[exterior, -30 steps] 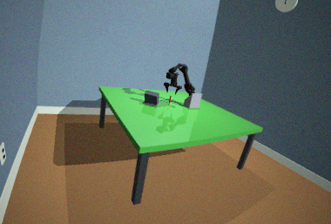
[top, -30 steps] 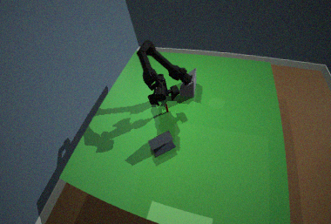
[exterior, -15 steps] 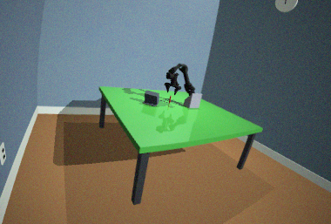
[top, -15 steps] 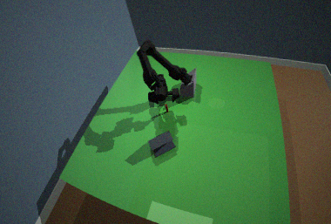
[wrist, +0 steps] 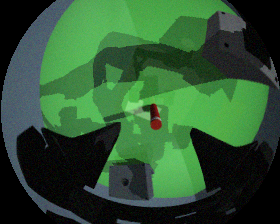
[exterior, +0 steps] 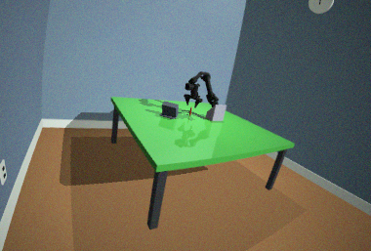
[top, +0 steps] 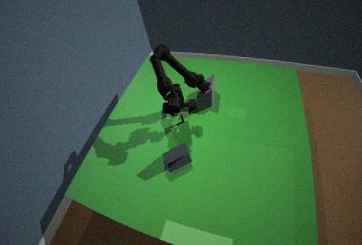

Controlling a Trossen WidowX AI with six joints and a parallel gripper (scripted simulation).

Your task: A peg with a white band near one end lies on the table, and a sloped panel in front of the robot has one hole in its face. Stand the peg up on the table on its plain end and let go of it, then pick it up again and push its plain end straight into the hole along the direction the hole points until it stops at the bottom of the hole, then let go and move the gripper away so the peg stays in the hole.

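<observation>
Our gripper (wrist: 150, 153) hangs with jaws wide apart and empty; the peg (wrist: 154, 116) stands upright on the green table (exterior: 215, 145) directly below, between the fingers' line. We judge it light, rigid, smooth and easily toppled, so we'd grasp mid-shaft. The sloped panel (top: 177, 157), matte grey, sits just ahead.

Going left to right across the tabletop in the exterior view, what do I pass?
Sloped dark panel → upright red peg with the open end effector just above it → light gray block. All sit on the green table.
</observation>
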